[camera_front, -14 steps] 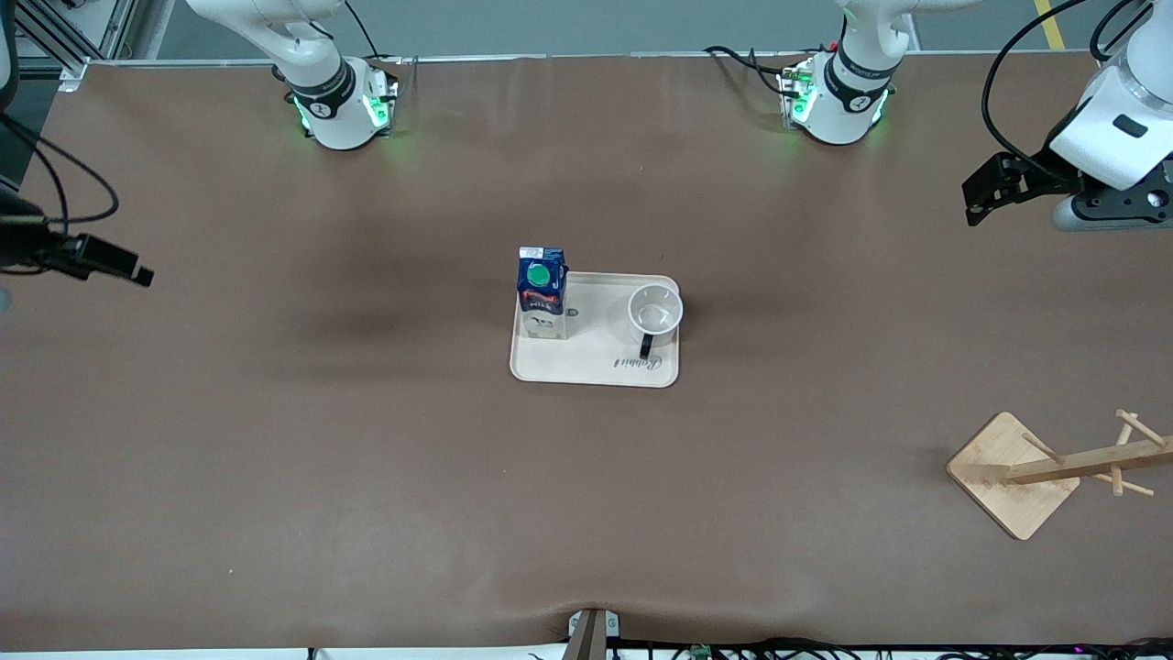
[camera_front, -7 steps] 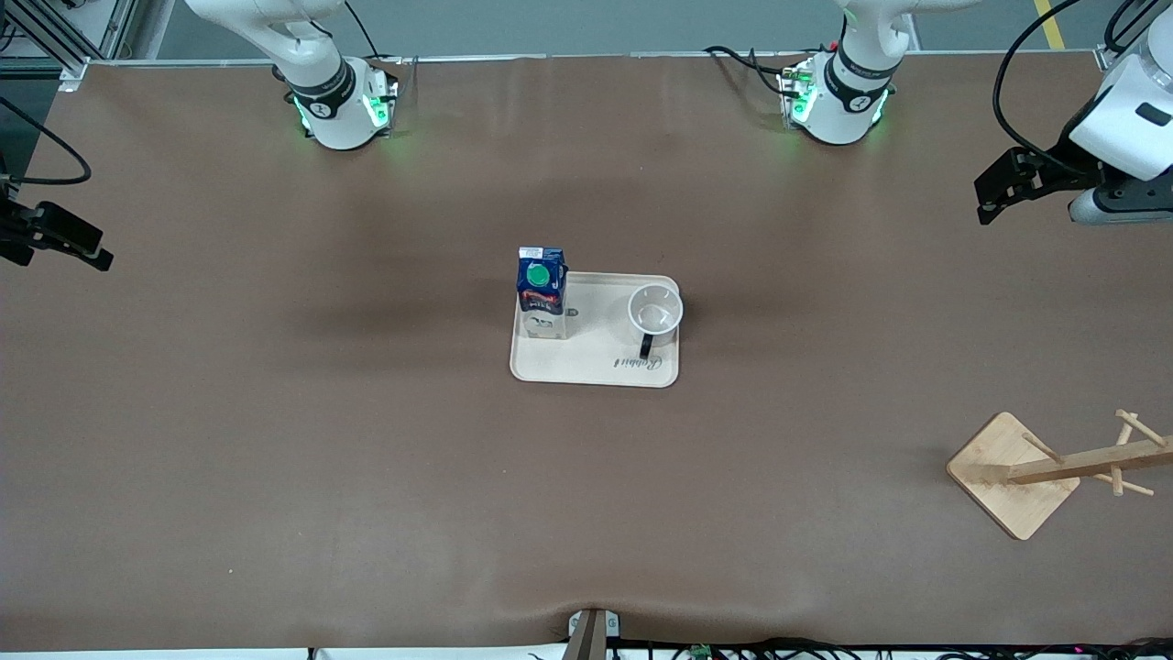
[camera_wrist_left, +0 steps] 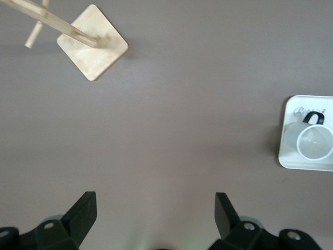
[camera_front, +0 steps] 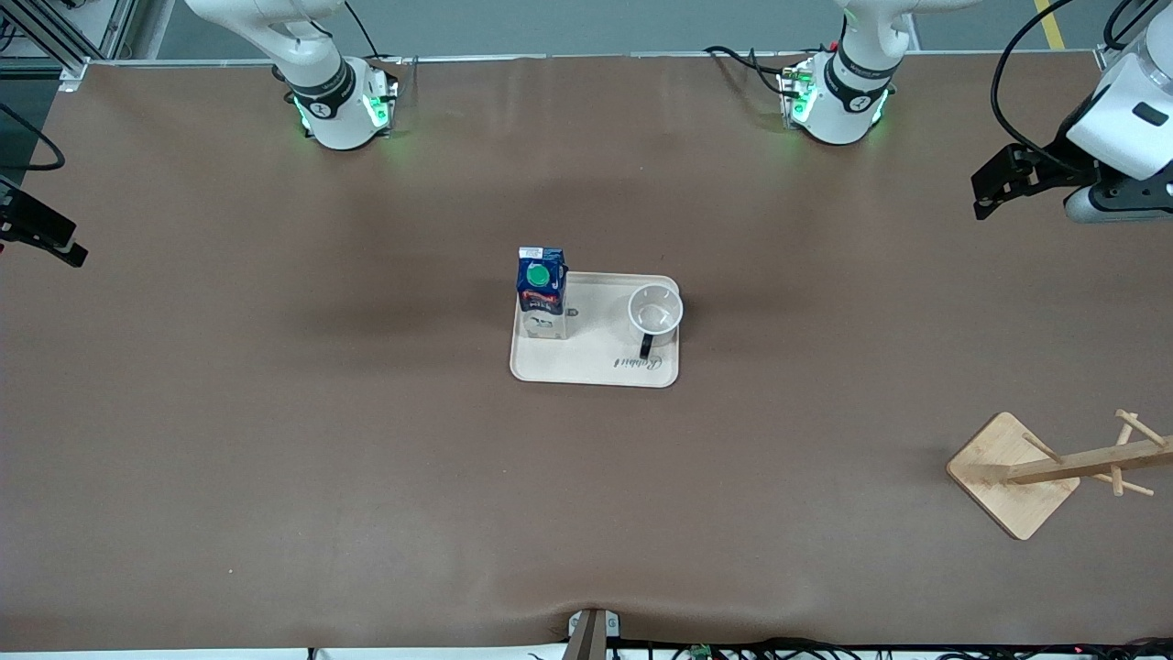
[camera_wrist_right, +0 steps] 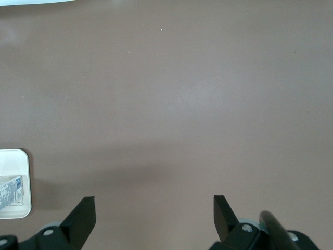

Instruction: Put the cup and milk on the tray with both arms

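You have both things on the tray [camera_front: 596, 371] at the centre of the front view: the milk [camera_front: 542, 293] stands upright in its corner toward the right arm's end, and the cup [camera_front: 655, 310] sits upright toward the left arm's end, handle pointing at the camera. The placing looks done.

The left gripper [camera_front: 982, 197] hangs at the right edge of the front view over bare table, jaws wide, holding nothing. The right gripper [camera_front: 50, 240] shows at the left edge, also wide and empty.

If you must re-grip, the carton should be light and slightly soft, so squeeze its flat sides low on the body, not the gable. The cup is likely rigid, smooth and breakable; take it across the rim wall or by the handle. A wooden rack [camera_front: 1017, 472] lies at the lower right, well apart.
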